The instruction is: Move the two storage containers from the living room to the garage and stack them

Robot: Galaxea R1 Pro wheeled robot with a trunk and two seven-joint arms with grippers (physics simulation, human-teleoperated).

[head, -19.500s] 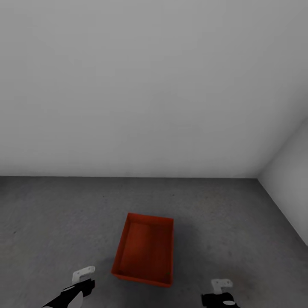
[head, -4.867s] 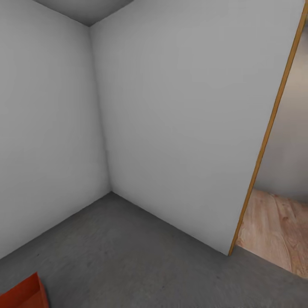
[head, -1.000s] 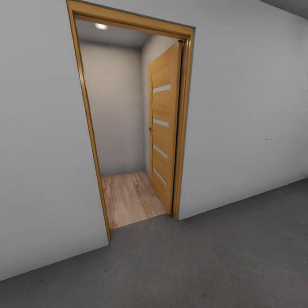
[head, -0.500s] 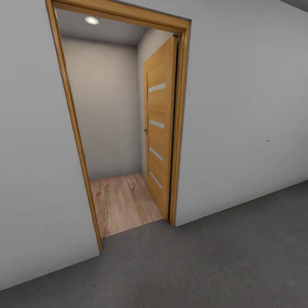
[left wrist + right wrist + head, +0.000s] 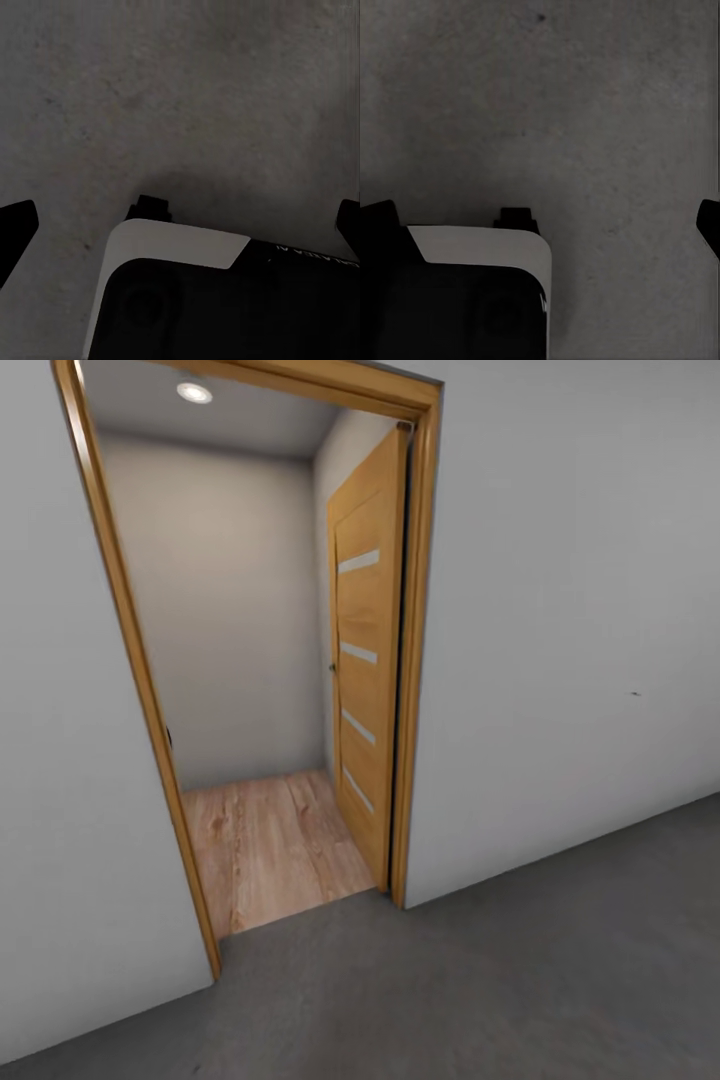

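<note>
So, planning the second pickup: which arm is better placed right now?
Neither: both the left gripper and right gripper hang open and empty over the floor, facing the doorway.

The head camera stands in the garage, looking slightly downward at an open doorway [image 5: 270, 660] from close by, with the wooden door [image 5: 365, 660] swung inward and light plank flooring [image 5: 270, 840] beyond. Each wrist camera points steeply down at the floor [image 5: 187, 97] from near it, probably over the robot's own base [image 5: 472, 292]. All three views share that dark grey floor [image 5: 500, 980].
</note>
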